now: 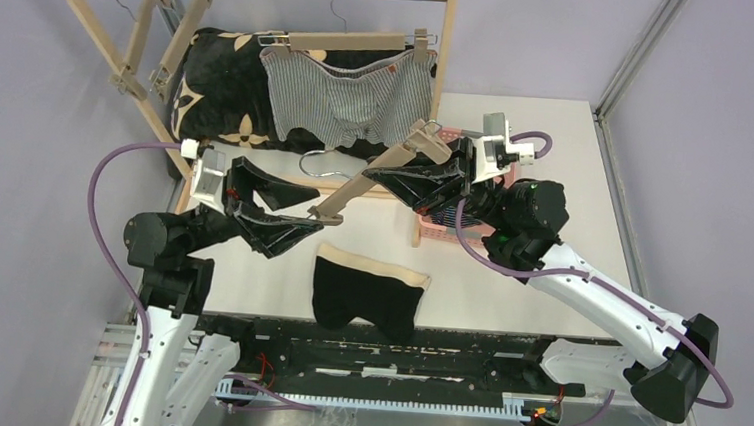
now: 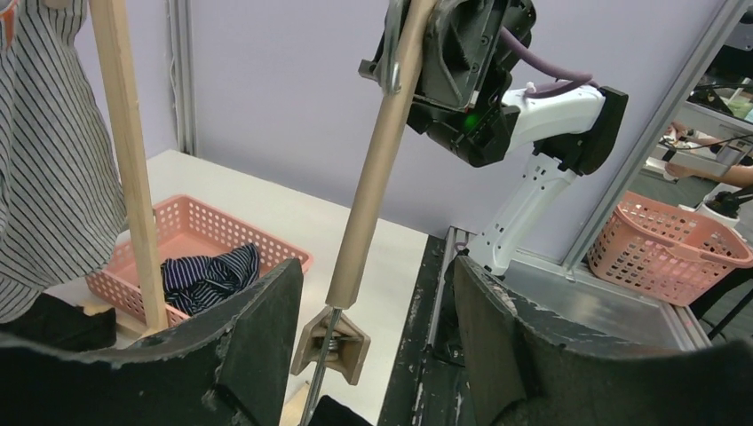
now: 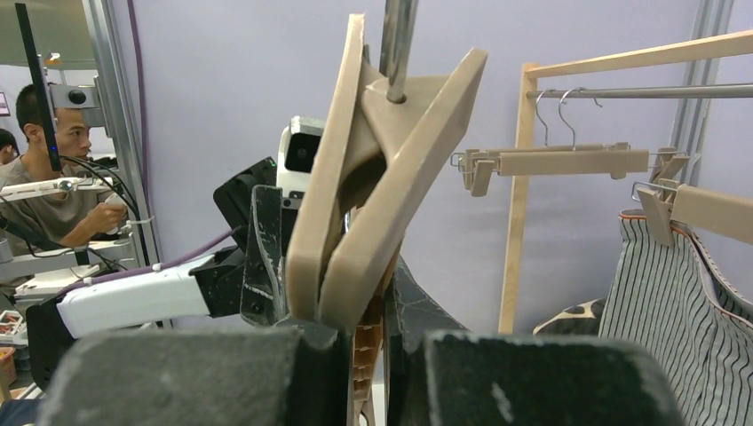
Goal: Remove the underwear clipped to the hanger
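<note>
The right claw [image 3: 364, 348] is clamped on one clip end of the loose hanger [image 1: 355, 189]. In its wrist view the beige clip fills the middle, so exactly where the pads press is hard to see. This hanger is held tilted above the tabletop [image 1: 559, 136]. Its other clip hangs low and appears between the fingers [image 2: 257, 328] of the left claw [image 2: 373, 271]. These fingers stand wide apart and, as far as visible, touch nothing.

The underwear is in 3 places:
- The pinstriped boxer [image 1: 346, 96] is clipped to a second hanger [image 1: 355, 43] on the rack [image 1: 448, 38], in front of the black cushion [image 1: 216, 92] w/ cream flowers. Both wrist views cut it off at the frame edge.
- The black boxer [image 1: 367, 293] lies flat on the tabletop, near the front edge, btw. the two arms.
- The navy boxer [image 2: 209, 275] lies crumpled in the pink basket [image 2: 191, 217]. In the top view the right arm covers most of this basket and only a corner shows. In the left wrist view a rack post crosses in front of it.

The rod carries more clip hangers, one crossing in front of a post. A man sits at the left edge of the right wrist view, blurred. A second pink basket stands off the tabletop, cut by the frame.
</note>
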`<act>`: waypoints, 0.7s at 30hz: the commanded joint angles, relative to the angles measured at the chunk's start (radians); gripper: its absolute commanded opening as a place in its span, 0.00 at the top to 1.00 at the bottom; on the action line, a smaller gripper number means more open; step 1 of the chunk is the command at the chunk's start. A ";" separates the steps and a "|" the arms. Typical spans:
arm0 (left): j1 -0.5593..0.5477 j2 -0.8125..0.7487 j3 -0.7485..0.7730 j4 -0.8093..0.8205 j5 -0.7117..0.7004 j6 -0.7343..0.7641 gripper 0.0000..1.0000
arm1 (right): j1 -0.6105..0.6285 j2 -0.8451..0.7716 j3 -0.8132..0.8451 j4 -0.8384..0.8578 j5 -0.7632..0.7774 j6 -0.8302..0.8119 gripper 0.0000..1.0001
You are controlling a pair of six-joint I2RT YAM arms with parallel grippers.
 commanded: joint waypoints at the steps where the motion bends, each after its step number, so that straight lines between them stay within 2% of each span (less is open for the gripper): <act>1: -0.002 0.033 0.066 -0.002 -0.014 0.008 0.33 | 0.002 -0.001 0.014 0.040 -0.017 0.003 0.99; 6: -0.004 0.074 0.084 0.008 0.027 0.003 0.43 | 0.003 0.024 0.031 0.052 -0.023 0.014 0.99; 12: -0.005 0.098 0.090 -0.013 0.020 0.038 0.39 | 0.003 0.062 0.065 0.074 -0.047 0.043 0.99; 21: -0.011 0.117 0.077 -0.039 0.052 0.062 0.41 | 0.003 0.072 0.098 0.062 -0.038 0.017 0.99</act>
